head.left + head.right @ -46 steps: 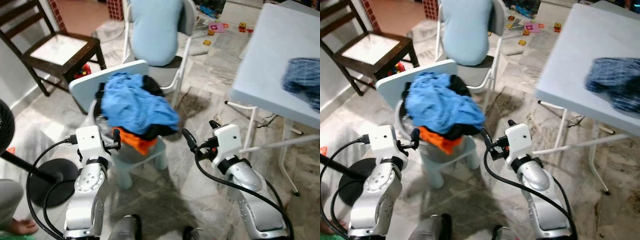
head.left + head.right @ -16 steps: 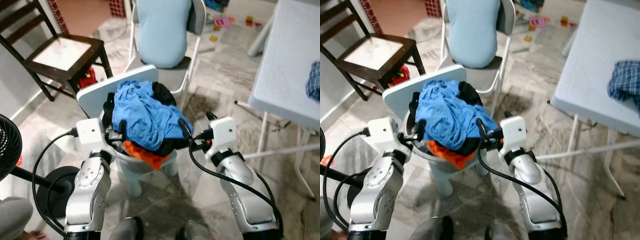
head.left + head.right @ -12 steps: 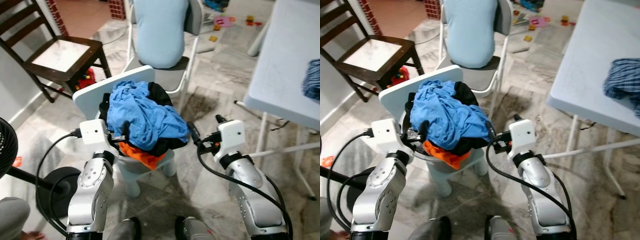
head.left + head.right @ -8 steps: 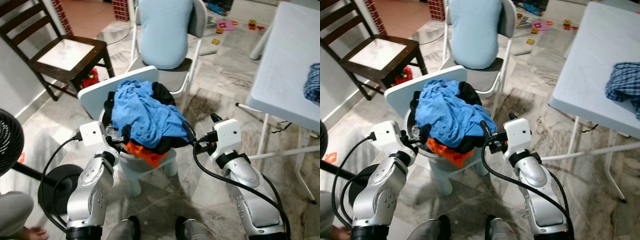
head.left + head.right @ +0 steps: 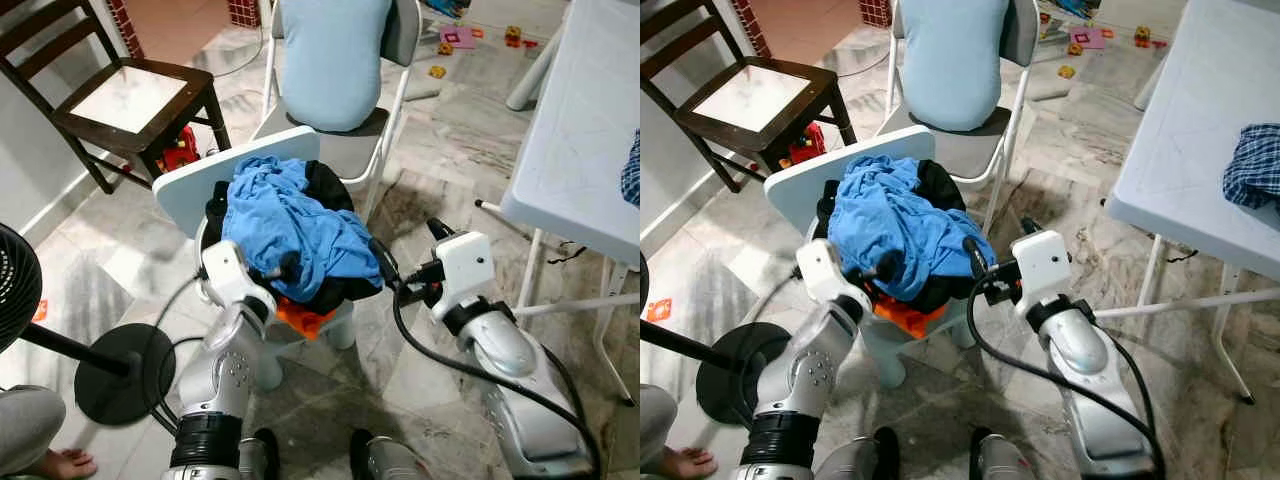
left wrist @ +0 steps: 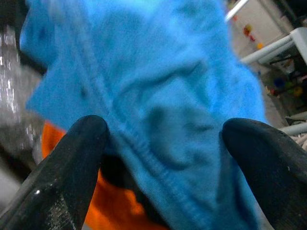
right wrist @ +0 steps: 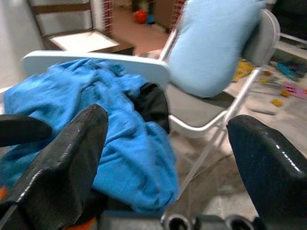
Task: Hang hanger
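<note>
A heap of clothes sits in a metal basin (image 6: 13,91) on a small pale-blue chair (image 5: 195,185): a blue garment (image 5: 290,220) on top, black cloth (image 5: 325,185) behind it, orange cloth (image 5: 300,318) hanging out at the front. My left gripper (image 5: 281,271) is pushed against the front of the heap. In the left wrist view its fingers (image 6: 67,167) are spread, open, with the blue garment's hem between them. My right gripper (image 5: 408,248) is open at the heap's right side, just clear of the cloth. I see no hanger.
Behind the heap stands a grey folding chair with a light-blue cushion (image 5: 335,60). A dark wooden chair (image 5: 120,95) is at the far left, a white folding table (image 5: 590,110) with a plaid cloth (image 5: 1255,165) at the right. A fan base (image 5: 125,370) and a person's foot (image 5: 55,465) are at my left.
My left arm has swung inward and its gripper now presses into the blue garment at the heap's front. The right gripper stays open beside the heap. The camera has shifted a little.
</note>
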Robot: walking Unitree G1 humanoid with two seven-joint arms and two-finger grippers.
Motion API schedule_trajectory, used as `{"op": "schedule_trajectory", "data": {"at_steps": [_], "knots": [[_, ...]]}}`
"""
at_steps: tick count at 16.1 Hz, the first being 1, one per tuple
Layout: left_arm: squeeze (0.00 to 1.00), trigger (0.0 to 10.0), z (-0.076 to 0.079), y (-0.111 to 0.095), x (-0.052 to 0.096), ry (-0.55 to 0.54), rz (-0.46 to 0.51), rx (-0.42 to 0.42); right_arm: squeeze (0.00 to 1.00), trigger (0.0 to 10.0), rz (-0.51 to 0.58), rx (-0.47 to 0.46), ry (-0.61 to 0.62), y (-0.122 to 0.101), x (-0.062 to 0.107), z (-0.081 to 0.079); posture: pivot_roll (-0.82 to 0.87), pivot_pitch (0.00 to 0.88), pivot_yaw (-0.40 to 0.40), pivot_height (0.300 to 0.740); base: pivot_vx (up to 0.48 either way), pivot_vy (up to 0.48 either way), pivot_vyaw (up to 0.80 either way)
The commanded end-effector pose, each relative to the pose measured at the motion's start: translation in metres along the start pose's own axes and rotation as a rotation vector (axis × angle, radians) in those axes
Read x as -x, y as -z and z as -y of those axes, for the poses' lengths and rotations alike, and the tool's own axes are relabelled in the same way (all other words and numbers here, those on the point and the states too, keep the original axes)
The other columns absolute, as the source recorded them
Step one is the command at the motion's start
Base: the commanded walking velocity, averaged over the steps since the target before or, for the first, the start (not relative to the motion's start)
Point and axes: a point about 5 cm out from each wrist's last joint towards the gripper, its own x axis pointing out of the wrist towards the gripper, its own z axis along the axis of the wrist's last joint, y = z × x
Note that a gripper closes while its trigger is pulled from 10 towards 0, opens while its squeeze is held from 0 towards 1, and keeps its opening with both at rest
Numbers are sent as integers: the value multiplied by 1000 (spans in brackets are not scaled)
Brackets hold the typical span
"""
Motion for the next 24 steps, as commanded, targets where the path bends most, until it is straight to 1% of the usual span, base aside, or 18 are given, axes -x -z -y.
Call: {"op": "schedule_trajectory", "data": {"at_steps": [1,3,4,5,6,8,9,10,11,13,15,16,17,18,19,21,24], "knots": [[0,10000,7,9,-1,-3,-21,58,0,10000,0,0,-39,-3,4,-5,-149,261,-5,740,0,0,0],[0,10000,17,10,-1,8,-24,74,0,10000,-20,19,-37,0,12,-3,-162,266,-4,740,0,0,0],[0,10000,20,9,-1,13,-16,67,0,10000,-29,21,-25,1,14,-1,-161,267,-3,740,0,0,0],[0,10000,26,6,1,19,15,34,0,10000,-35,23,-5,3,14,3,-159,269,-2,740,0,0,0],[0,10000,29,3,2,23,38,12,0,10000,-38,23,-1,3,14,3,-156,269,-3,740,0,0,0],[0,10000,24,4,1,-2,46,13,0,10000,-36,26,-6,1,11,1,-149,267,-6,740,0,0,0],[0,10000,16,1,-1,-33,65,36,0,10000,-31,29,-8,0,9,0,-152,268,-8,740,0,0,0],[0,10000,14,-6,-5,-41,96,37,0,10000,-29,33,-5,-1,9,1,-154,267,-12,740,0,0,0],[0,10000,14,-8,-5,-47,100,40,0,10000,-30,34,-5,0,10,2,-154,266,-12,740,0,0,0],[0,10000,14,-13,-6,-68,120,77,0,10000,-34,40,1,1,10,3,-156,262,-11,740,0,0,0],[0,10000,12,-11,-6,-82,112,88,0,10000,-34,41,4,1,9,4,-157,261,-10,740,0,0,0],[0,9922,10,-6,-6,-88,96,119,0,10000,-32,41,7,0,10,3,-160,259,-10,740,0,0,0],[0,9412,10,-5,-7,-91,91,136,0,10000,-32,41,7,0,9,3,-162,258,-11,740,0,0,0],[0,2784,14,-3,-10,-52,80,215,0,10000,-32,41,7,0,9,2,-164,257,-11,740,0,0,0],[0,0,16,0,-12,-70,63,259,0,10000,-33,44,7,0,10,2,-165,256,-11,740,0,0,0],[0,0,20,2,-11,-68,56,273,0,10000,-33,46,12,1,9,4,-165,253,-8,740,0,0,0],[0,0,21,4,-12,-62,54,286,0,10000,-33,47,17,1,8,3,-161,252,-8,740,0,0,0]]}}
